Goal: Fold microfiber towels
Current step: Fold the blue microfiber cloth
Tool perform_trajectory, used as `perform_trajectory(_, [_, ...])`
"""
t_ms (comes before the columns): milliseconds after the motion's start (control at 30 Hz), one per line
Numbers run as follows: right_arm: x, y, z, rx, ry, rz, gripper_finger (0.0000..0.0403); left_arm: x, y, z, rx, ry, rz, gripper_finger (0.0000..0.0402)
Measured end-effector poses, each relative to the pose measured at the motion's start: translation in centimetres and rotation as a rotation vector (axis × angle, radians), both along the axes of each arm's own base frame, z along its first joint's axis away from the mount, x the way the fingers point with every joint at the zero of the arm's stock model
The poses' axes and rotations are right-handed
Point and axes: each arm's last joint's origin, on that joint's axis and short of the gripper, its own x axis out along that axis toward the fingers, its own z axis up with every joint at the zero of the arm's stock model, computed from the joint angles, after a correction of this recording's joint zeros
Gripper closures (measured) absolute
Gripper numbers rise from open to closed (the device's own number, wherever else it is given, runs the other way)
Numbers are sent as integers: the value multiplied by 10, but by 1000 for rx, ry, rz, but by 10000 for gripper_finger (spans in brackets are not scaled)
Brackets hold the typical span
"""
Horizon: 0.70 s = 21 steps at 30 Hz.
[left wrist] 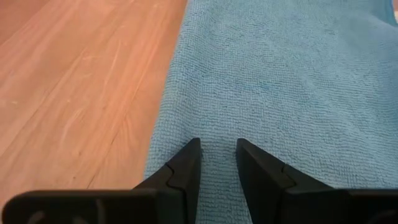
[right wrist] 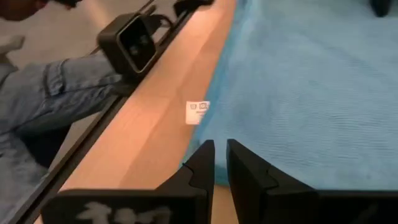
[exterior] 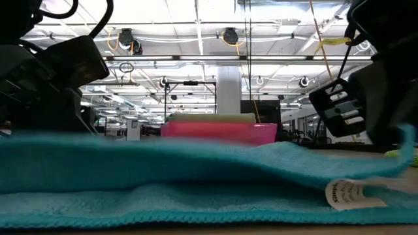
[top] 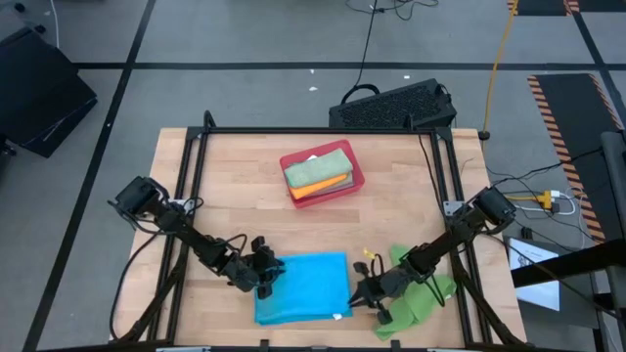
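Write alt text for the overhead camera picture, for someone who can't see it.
A bright blue towel lies near the front edge of a wooden table, with the left pincer at its left edge and the right pincer at its right edge. A bright green towel lies crumpled to its right, and a red tray of folded towels sits behind.

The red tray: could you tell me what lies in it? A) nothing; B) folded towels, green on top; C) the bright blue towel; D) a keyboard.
B: the high view shows the red tray holding a stack of folded towels, green on top with orange beneath, while the blue towel lies spread on the table nearer the front.
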Motion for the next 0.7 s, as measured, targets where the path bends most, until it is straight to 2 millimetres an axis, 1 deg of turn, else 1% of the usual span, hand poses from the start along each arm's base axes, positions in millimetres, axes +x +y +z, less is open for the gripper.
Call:
perform_trajectory(300, [-5, 7, 1, 110, 81, 187, 372, 0, 0, 0, -9, -2, 5, 295])
perform_trajectory(433, [-8, 11, 13, 109, 24, 214, 372, 1, -4, 3, -29, -36, -12, 295])
perform_trajectory(533, [-7, 10, 24, 80, -64, 146, 372, 0, -7, 10, -47, -57, -43, 295])
perform_trajectory(633, [-1, 5, 29, 48, -148, -43, 371, 3, -12, 25, -59, -112, -59, 295])
perform_trajectory(700, [4, 1, 25, 51, -161, -150, 371, 6, -21, 33, -46, -154, -81, 295])
